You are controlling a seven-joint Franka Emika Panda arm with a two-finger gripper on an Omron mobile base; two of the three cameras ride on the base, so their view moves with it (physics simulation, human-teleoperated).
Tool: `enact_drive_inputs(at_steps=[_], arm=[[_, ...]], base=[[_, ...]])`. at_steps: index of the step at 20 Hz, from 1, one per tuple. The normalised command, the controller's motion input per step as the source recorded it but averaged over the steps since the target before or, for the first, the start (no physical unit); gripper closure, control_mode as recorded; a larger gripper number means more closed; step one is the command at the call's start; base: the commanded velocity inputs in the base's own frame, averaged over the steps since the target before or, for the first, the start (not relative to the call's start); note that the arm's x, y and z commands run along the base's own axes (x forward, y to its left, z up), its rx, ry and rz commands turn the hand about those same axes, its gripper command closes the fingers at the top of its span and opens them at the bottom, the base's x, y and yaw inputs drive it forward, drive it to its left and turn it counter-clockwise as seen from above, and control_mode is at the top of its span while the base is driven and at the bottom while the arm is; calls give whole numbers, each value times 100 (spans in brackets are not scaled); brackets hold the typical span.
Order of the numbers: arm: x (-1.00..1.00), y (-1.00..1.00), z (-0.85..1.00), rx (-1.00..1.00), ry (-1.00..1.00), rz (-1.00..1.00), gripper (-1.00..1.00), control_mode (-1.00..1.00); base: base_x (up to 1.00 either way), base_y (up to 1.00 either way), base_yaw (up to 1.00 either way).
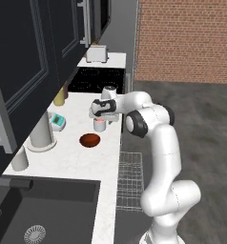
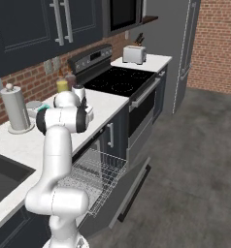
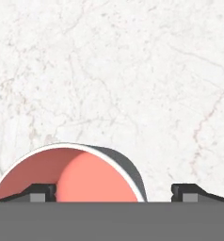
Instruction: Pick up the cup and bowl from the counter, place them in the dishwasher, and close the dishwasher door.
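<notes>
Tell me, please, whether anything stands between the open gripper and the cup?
Nothing visible does. The gripper hangs right over the cup, jaws wide, with one fingertip over its rim and the other beyond it over bare counter. The bowl sits apart.

text: none is showing that can be read
labels, brands: none is appearing on any surface
numbers, signs: none is standing out anywhere
</notes>
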Motion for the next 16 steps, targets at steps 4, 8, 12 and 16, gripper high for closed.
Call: enact_drive_inputs(at_steps=[4, 8, 12, 16], arm=[[0, -4, -21, 0, 1, 0, 100, -100], [0, 0, -20, 0, 4, 0, 100, -100], [0, 0, -11, 1, 4, 0, 100, -100], [-1, -1, -2, 3, 1, -2, 100, -100]], base=[[0, 0, 0], [0, 0, 0], [0, 0, 0], [0, 0, 0]])
